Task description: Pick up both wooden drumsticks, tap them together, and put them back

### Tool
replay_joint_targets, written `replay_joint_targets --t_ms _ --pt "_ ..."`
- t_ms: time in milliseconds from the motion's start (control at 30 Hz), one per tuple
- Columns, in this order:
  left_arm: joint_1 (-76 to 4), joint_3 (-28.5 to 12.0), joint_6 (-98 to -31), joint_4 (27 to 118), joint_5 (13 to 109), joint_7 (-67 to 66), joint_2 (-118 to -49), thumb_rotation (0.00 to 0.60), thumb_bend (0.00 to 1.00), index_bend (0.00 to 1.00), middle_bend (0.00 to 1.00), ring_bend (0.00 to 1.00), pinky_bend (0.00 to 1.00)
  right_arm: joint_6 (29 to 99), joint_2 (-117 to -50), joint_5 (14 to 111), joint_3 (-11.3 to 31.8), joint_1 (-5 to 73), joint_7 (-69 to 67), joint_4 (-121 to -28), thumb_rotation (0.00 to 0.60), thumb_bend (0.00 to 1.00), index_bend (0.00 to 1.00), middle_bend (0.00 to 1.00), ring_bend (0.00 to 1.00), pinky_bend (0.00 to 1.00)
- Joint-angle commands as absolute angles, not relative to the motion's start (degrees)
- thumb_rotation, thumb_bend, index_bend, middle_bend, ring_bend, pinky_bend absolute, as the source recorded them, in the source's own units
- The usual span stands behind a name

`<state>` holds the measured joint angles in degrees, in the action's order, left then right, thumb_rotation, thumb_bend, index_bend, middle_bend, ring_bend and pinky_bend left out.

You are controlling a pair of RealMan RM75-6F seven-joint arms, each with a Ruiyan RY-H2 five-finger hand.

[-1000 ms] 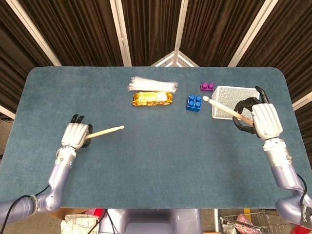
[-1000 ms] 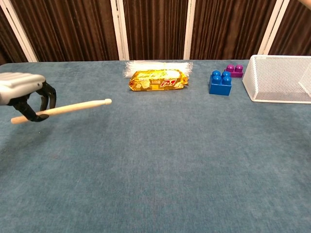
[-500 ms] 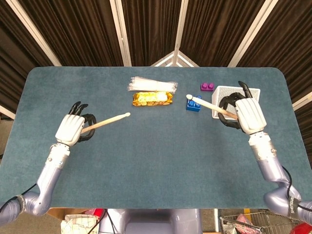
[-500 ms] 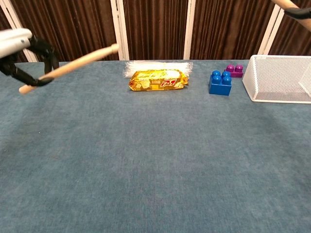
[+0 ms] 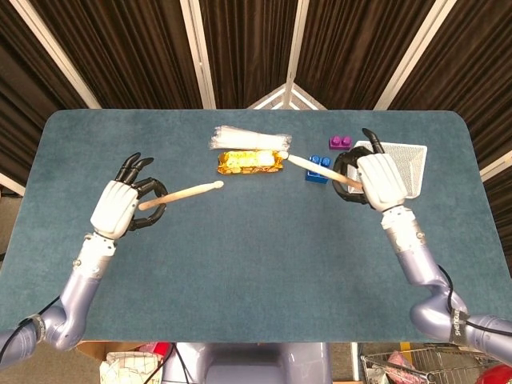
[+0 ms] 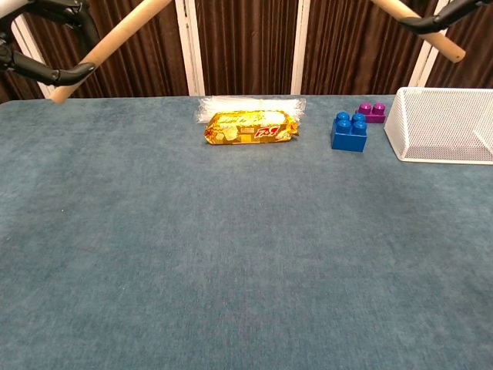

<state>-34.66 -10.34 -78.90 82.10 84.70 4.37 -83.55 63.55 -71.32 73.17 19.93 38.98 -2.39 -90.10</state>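
My left hand (image 5: 122, 206) grips one wooden drumstick (image 5: 182, 194), raised above the table with its tip pointing right toward the middle. My right hand (image 5: 377, 179) holds the other drumstick (image 5: 314, 169), its tip aimed left over the snack pack. The two tips are apart, a short gap between them. In the chest view only the lower parts show: the left drumstick (image 6: 108, 48) slants up from the left hand (image 6: 42, 38) at the top left, and the right drumstick (image 6: 420, 28) crosses the top right corner with the right hand (image 6: 454, 9) mostly cut off.
A golden snack pack (image 5: 250, 162) and a clear plastic bag (image 5: 249, 140) lie at the back centre. A blue brick (image 6: 349, 132) and a purple brick (image 6: 372, 112) sit beside a white mesh basket (image 6: 443, 125) at the back right. Blue-grey cloth covers the table (image 5: 256, 256).
My left hand rose and both hands moved inward, bringing the drumstick tips closer together. The right stick's tip has travelled left from the basket to beside the snack pack.
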Motion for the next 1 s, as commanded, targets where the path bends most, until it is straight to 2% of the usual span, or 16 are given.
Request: replay_joint_targets --t_ms 33,433,1000 --pt "-35.86 -10.99 -77.09 83.25 84.09 1.83 -84.40 0.600 0.59 0.59 0.57 0.13 0.00 62.98 -72.40 72.56 20.20 40.32 0.13 -91.50 0.600 0.49 0.68 0.61 0.38 0.00" --pt "-39.53 -13.62 -72.83 86.99 80.72 -6.70 -89.18 0.600 0.59 0.59 0.57 0.13 0.00 61.31 -75.64 67.26 21.37 44.81 10.11 -96.10 0.600 0.49 0.68 0.62 0.38 0.00" --pt "-41.93 -16.54 -73.96 87.09 77.93 -11.57 -97.32 0.600 0.59 0.59 0.57 0.13 0.00 63.10 -78.31 62.82 20.78 47.10 18.66 -100.61 0.600 0.49 0.69 0.62 0.38 0.00"
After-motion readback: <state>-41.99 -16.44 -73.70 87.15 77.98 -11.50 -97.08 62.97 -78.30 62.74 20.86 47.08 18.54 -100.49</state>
